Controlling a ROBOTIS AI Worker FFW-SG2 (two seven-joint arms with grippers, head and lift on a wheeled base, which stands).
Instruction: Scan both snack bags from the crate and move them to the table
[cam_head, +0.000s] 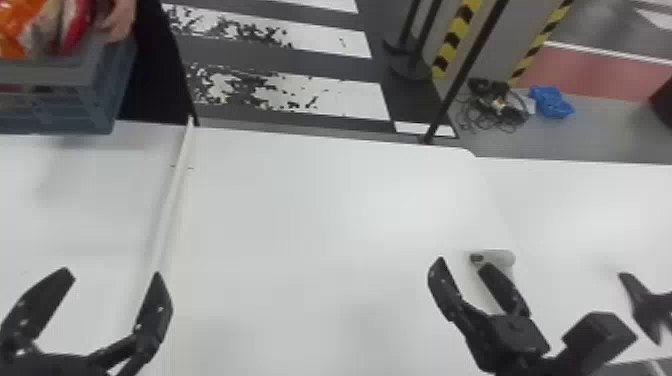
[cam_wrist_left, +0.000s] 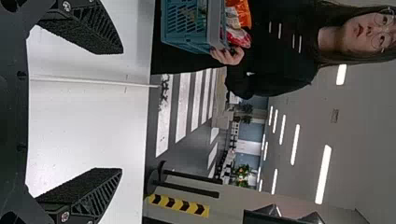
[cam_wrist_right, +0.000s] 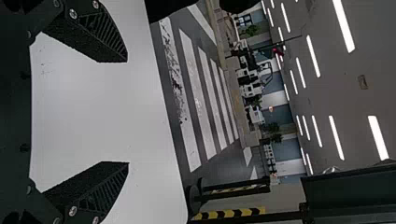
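Scanning seems not begun; the crate (cam_head: 87, 102) is held by a hand (cam_head: 122, 20) at eleven o'clock. Left gripper (cam_head: 112, 274) and right gripper (cam_head: 462, 264) are spread; the crate should be brought near.

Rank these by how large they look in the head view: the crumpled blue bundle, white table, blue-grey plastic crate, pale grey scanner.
1. White table
2. Blue-grey plastic crate, cut off by the view's left edge
3. Crumpled blue bundle and pale grey scanner: too alike to rank; the right claw partly hides the scanner
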